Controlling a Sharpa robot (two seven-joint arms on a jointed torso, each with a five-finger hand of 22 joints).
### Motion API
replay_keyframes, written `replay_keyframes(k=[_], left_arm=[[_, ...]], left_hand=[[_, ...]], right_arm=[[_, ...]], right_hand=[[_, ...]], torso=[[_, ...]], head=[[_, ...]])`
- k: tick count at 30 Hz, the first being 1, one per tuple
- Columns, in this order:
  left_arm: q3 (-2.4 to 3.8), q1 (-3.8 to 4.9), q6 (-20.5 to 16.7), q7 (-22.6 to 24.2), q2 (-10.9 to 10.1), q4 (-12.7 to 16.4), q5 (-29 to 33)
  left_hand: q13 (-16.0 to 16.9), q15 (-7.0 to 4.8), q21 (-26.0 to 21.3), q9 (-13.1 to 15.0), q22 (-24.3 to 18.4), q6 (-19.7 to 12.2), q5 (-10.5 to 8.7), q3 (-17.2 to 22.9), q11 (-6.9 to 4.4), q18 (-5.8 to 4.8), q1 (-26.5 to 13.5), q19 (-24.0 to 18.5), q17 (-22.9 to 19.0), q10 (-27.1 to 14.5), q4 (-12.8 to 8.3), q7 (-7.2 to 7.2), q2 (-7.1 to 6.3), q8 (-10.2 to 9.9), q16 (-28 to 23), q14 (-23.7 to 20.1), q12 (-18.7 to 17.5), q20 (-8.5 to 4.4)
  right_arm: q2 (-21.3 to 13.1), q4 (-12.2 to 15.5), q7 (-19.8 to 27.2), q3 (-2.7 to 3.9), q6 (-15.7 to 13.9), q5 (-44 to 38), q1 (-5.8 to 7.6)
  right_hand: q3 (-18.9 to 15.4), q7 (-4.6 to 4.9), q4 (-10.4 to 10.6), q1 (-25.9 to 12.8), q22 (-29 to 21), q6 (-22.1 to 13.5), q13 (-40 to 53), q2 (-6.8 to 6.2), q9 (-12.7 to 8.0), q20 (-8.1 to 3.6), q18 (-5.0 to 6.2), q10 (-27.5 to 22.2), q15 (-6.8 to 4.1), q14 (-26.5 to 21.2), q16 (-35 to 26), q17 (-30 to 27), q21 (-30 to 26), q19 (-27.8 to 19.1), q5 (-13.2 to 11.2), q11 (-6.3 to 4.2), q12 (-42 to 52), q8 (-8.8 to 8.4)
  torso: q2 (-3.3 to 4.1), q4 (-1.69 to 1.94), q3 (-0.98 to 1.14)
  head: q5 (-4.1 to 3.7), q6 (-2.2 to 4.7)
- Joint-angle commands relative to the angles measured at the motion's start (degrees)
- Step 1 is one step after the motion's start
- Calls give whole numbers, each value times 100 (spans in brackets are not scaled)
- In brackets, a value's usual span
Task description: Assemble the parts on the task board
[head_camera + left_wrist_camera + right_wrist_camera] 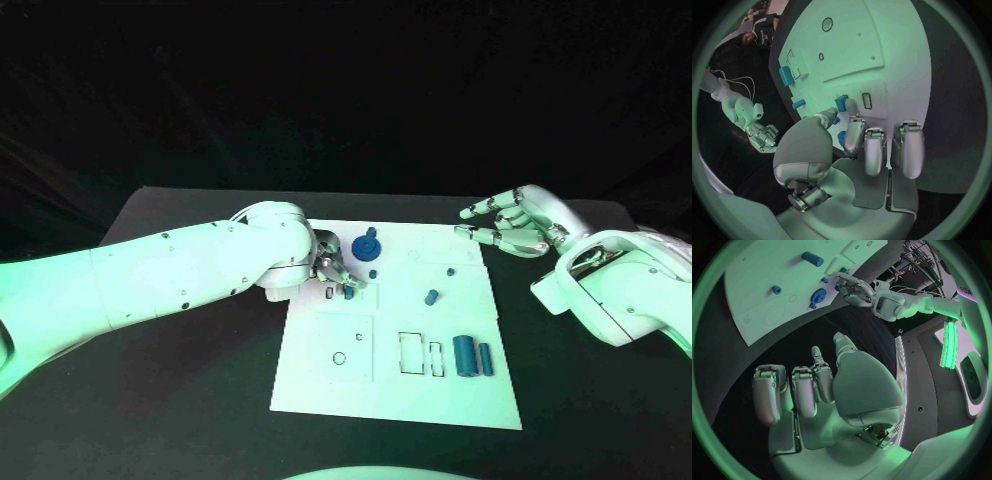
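The white task board (389, 390) lies mid-table. At its left edge my left hand (326, 270) pinches a small blue part (841, 103) between thumb and a finger, well above the board (854, 45) and close to a small rectangular slot (867, 100). A round blue part (366, 244) stands beside that hand. Small blue pieces (431, 296) lie in the board's middle, and two blue cylinders (464, 355) lie at its right side. My right hand (512, 222) hovers over the board's far right corner, fingers apart, holding nothing; its palm (848, 385) is bare.
Rectangular outlines (411, 352) and a small round hole (339, 357) mark the board's near half. Black tabletop (173, 400) surrounds the board. The left forearm (159, 275) stretches across the table's left side, the right forearm (620, 290) across its right.
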Motion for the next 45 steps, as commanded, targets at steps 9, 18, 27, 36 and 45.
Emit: replay_keyframes(k=[9, 18, 27, 36, 45], left_arm=[[-27, -57, 156, -405, -86, 81, -36], [171, -8, -185, -388, -352, 413, 81], [326, 406, 62, -410, -523, 348, 95], [342, 610, 365, -376, -275, -359, -29], [306, 656, 780, -330, 97, -1034, -59]], left_hand=[[26, -56, 34, 44, 1228, 53, 12, -421, -22, -82, -137, 437, 1509, 54, 12, -35, 67, 37, 18, 613, 39, -59], [-65, -60, -40, 70, 1145, -20, 12, -933, -15, -57, -273, 386, 1509, -5, 19, -21, 97, 21, 18, 613, -54, -68], [-209, -24, -191, 67, 980, -165, 17, -1307, 36, -9, -121, 280, 1509, -133, 12, 37, 149, -51, 18, 613, -207, -37], [-559, 124, -306, -362, 877, -519, 20, -1504, 218, 22, 519, 211, 1509, -383, 19, 256, 350, -590, 18, 613, -554, 91], [-561, 140, -278, -504, 917, -394, 21, -1627, 228, 13, 606, 236, 1509, -373, 17, 258, 354, -658, 18, 613, -543, 120]], right_arm=[[6, -8, 29, 2, 40, -62, -1], [18, -47, 26, 1, 50, -62, -2], [87, -130, 28, 0, 58, -98, -18], [117, -163, 24, 0, 70, -105, -42], [137, -169, 23, -1, 76, -105, -49]], right_hand=[[-36, -13, -9, 46, 551, 42, 789, 16, 9, -18, 56, 30, -31, 513, -21, 1114, -43, 13, 28, -37, -24, 30], [-36, -13, -9, 46, 551, 42, 789, 16, 9, -18, 56, 30, -31, 513, -21, 1114, -43, 13, 28, -37, -24, 30], [-36, -13, -9, 46, 551, 42, 789, 16, 9, -18, 56, 30, -31, 513, -21, 1114, -43, 13, 28, -37, -24, 30], [-44, -14, -4, 43, 553, 44, 796, 16, 9, -19, 56, 36, -31, 515, -18, 1120, -43, 15, 34, -38, -14, 30], [-48, -14, 0, 43, 555, 46, 795, 19, 10, -20, 55, 36, -32, 515, -19, 1119, -42, 17, 38, -38, -14, 31]], torso=[[1, -1, -4], [-7, 1, -5], [-3, 5, 7], [5, -1, -5], [8, -2, -6]], head=[[-6, 0], [-25, 18], [-6, 55], [7, 62], [10, 57]])
